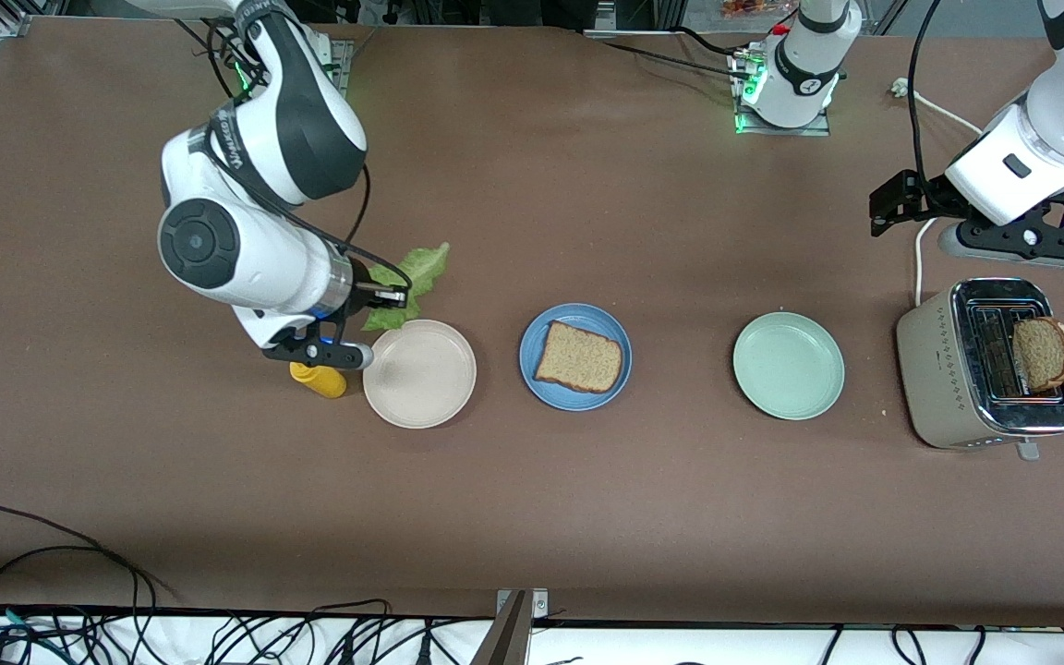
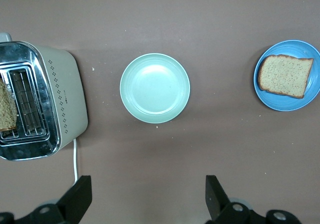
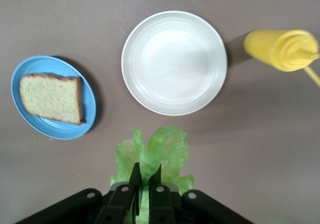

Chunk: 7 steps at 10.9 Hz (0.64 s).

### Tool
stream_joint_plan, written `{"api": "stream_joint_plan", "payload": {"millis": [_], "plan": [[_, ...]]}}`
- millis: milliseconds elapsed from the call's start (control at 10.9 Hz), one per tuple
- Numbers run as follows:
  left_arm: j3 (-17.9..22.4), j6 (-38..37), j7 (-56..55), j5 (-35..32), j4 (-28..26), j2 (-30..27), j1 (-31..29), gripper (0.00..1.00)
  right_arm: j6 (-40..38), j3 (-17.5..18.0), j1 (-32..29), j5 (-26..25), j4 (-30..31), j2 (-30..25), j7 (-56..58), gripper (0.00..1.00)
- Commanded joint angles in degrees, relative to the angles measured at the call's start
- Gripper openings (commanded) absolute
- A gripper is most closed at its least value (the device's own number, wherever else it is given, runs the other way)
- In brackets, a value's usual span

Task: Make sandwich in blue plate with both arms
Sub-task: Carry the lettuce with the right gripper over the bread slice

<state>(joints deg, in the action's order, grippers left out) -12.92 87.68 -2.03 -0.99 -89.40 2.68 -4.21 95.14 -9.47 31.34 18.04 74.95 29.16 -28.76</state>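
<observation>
Front view: lettuce leaf (image 1: 410, 284) half-hidden

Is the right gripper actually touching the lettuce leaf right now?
Touching. The right wrist view shows the right gripper with its fingers pinched on the lettuce leaf, green showing on both sides of them.

from high across the counter (image 1: 587, 517) we face both bases and see its whole span. our left wrist camera looks straight down from well up, near the toaster (image 2: 40, 101). our right wrist camera looks down from closer. both wrist views share the blue plate (image 2: 312, 96) (image 3: 90, 121) with the front one.
</observation>
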Motion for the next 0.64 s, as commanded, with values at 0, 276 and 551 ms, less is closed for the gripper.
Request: {"api": "stream_joint_plan", "payload": {"millis": [0,276,551], "plan": [[-0.1,-0.9,-0.3,1.3,0.7,-0.4,-0.3,1.0,-1.9,-5.8,5.9,5.1,-12.0,9.6,-10.6,0.0],[-0.1,-0.9,-0.3,1.2,0.7,-0.4,-0.3,1.0,1.1,-9.9,11.0,9.5,-16.5,15.0,-19.8,0.0],[-0.1,-0.9,-0.3,1.3,0.7,-0.4,-0.2,1.0,3.7,-13.5,15.7,11.6,-16.7,16.7,-25.0,0.0]]}}
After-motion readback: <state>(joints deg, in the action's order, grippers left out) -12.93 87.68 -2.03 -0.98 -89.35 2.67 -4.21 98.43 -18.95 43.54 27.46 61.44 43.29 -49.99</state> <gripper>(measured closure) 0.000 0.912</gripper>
